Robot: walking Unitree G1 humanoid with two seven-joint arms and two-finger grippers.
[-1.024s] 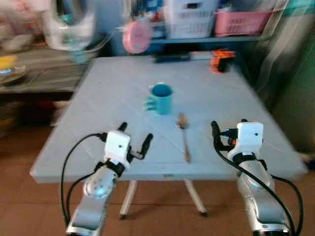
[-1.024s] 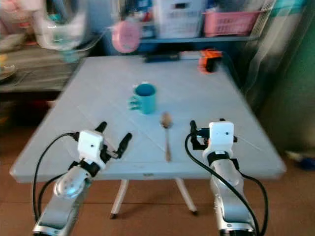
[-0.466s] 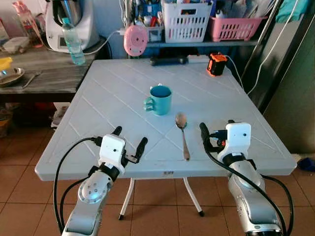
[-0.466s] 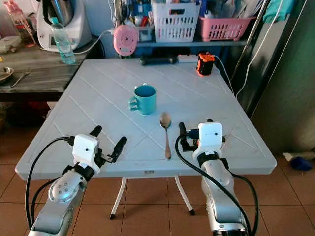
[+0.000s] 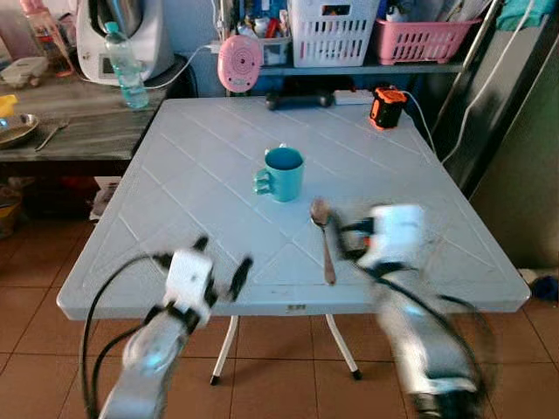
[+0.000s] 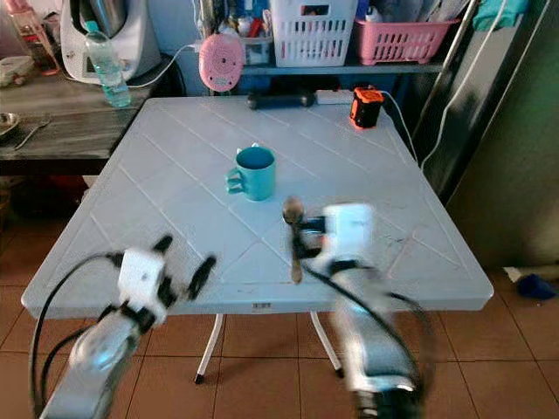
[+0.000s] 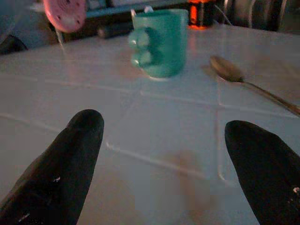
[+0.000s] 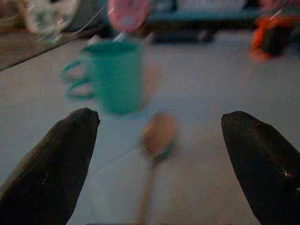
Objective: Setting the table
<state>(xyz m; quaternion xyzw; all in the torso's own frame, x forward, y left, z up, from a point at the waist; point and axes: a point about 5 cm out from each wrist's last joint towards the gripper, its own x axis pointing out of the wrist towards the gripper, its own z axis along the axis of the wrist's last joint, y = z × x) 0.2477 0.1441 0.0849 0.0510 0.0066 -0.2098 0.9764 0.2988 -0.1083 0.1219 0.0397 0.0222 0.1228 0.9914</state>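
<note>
With my right gripper (image 8: 157,154) spread wide over the spoon (image 5: 324,240), which lies just beside the teal mug (image 5: 284,174), I risk nudging the spoon askew, my left gripper (image 7: 164,154) likewise open.

The right gripper (image 8: 159,166) shows two black fingers (image 8: 51,164) set wide apart at the near corners of the frame, nothing between them. Ahead lies a spoon (image 8: 157,140), blurred, bowl toward the far side, flat on the pale worktop (image 8: 211,89). Beyond it stands a teal mug (image 8: 115,75), upright, handle turned to one side. A pink round object (image 8: 127,11) and an orange-and-black item (image 8: 272,37) sit at the far edge.
</note>
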